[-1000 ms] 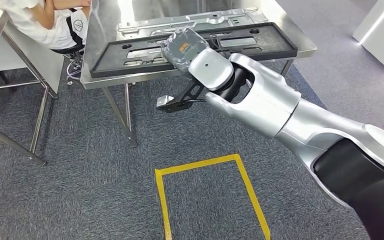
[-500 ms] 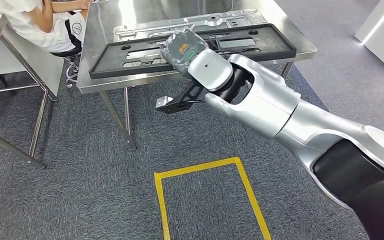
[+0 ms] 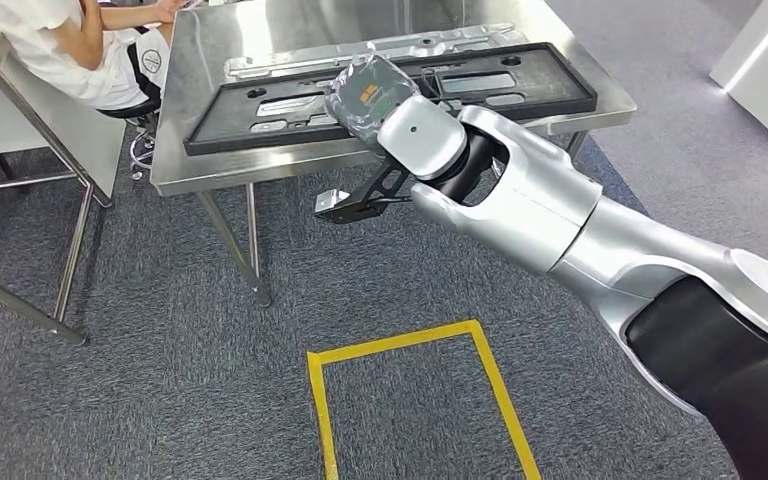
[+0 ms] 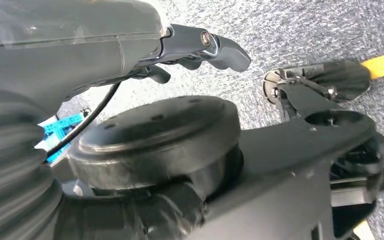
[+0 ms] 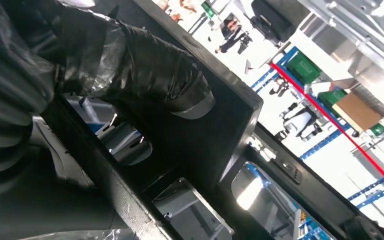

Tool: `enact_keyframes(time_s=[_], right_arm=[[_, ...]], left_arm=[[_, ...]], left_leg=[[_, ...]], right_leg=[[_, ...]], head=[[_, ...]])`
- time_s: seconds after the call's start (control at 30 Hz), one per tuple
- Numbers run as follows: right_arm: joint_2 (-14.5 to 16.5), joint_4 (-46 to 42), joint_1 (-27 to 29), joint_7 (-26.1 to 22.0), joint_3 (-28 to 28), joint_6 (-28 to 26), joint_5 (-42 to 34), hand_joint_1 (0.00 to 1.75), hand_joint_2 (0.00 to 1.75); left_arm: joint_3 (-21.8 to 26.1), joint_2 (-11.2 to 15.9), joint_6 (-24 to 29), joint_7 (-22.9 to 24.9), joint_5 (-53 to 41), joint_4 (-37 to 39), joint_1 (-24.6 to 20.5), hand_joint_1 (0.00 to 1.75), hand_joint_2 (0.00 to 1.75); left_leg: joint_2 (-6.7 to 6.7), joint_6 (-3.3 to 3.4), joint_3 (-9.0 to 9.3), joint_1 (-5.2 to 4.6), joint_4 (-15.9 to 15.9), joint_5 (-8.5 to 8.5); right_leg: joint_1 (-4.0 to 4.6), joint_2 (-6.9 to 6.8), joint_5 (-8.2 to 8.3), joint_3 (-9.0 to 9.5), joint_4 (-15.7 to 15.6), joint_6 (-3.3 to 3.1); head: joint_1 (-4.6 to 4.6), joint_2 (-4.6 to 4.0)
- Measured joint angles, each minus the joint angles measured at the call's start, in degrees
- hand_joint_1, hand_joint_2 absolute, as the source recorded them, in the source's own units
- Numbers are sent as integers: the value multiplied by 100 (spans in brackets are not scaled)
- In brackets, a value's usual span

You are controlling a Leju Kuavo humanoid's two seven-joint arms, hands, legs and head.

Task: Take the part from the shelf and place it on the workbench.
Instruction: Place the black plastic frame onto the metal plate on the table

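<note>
The right arm [image 3: 580,240] comes in from the lower right of the head view and reaches up toward the middle of the frame. It is bent at the wrist, and its right hand [image 3: 370,95], wrapped in shiny plastic, sits over the near edge of the long black part [image 3: 260,105]. In the right wrist view the thumb [image 5: 165,82] presses on top of the black frame, so the hand grips the part.

The part is held up above the steel table [image 3: 190,90] in the upper middle of the head view. A silver metal plate [image 3: 290,55] lies just behind it.

The left hand [image 4: 200,45] hangs over the grey carpet [image 3: 160,380], fingers curled, holding nothing.

A person in a white shirt [image 3: 50,40] sits at the upper left. Yellow tape [image 3: 400,335] marks the floor at the bottom.
</note>
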Motion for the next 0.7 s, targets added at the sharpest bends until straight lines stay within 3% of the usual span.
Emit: enact_keyframes(time_s=[0.07, 0.17, 0.2, 0.23, 0.3, 0.37, 0.4, 0.53, 0.6, 0.67, 0.7], right_arm=[[-1, 9, -15, -5, -1, -4, 13, 175, 175], [-4, 23, -10, -12, -2, 1, 21, 175, 175], [-4, 29, -1, -15, -2, 3, 21, 175, 175], [-4, 36, 5, -19, -2, 4, 22, 175, 175], [-4, 50, 0, -18, -2, 2, 27, 175, 175], [0, 63, -14, -17, -2, -2, 36, 175, 175], [6, 68, -20, -18, -2, -3, 39, 175, 175], [9, 96, -29, -15, -2, -8, 50, 175, 175], [13, 113, -34, -9, -3, -12, 70, 175, 175], [22, 125, -24, -14, -3, -13, 88, 175, 175], [24, 132, -15, -17, -2, -12, 94, 175, 175]], left_arm=[[-13, -8, -2, -15, 1, 0, 1, 0, 175], [-35, -13, -9, -12, 1, 0, 3, 0, 175], [-43, -13, -11, -9, 3, 0, 3, 0, 175], [-48, -14, -11, -6, 4, 0, 3, 0, 175], [-50, -20, -11, 1, 7, 0, 3, 0, 175], [-52, -25, -13, 12, 9, 0, 5, 0, 175], [-52, -25, -15, 17, 13, 0, 5, 0, 175], [-54, -23, -27, 28, 32, 0, -2, 0, 175], [-55, -18, -26, 42, 40, 0, -7, 0, 175], [-55, -8, -23, 51, 44, 0, -35, 0, 175], [-55, -2, -19, 55, 44, 0, -54, 0, 175]], left_leg=[[8, 44, 56, 33, -88, 18], [16, 90, 95, 43, -101, -6], [15, 95, 104, 44, -89, -25], [10, 94, 117, 47, -72, -49], [-8, 72, 163, 55, -26, -116], [-20, 12, 177, 41, 44, -199], [-20, -22, 166, 31, 74, -226], [-9, -137, 137, 45, 152, -310], [-3, -195, -49, 53, 592, -525], [-4, -231, -420, 53, 1317, -793], [-4, -235, -579, 52, 1585, -841]], right_leg=[[3, -7, -142, -104, 220, 47], [-15, -8, -545, -659, 1256, 96], [-28, -9, -572, -814, 1503, 112], [-44, -10, -486, -868, 1538, 125], [-76, -16, -68, -677, 1017, 135], [-78, -21, 193, -386, 376, 119], [-69, -19, 211, -310, 207, 104], [-59, -1, 141, -235, 106, -1], [-81, -5, 127, -164, 63, -60], [-74, -5, 96, -120, 57, -97], [-67, -4, 78, -99, 60, -104]], head=[[3, -1], [4, -1], [4, -1], [4, -1], [5, -1], [4, 0], [1, 0], [0, -1], [-2, -1], [-2, -1], [-2, -1]])
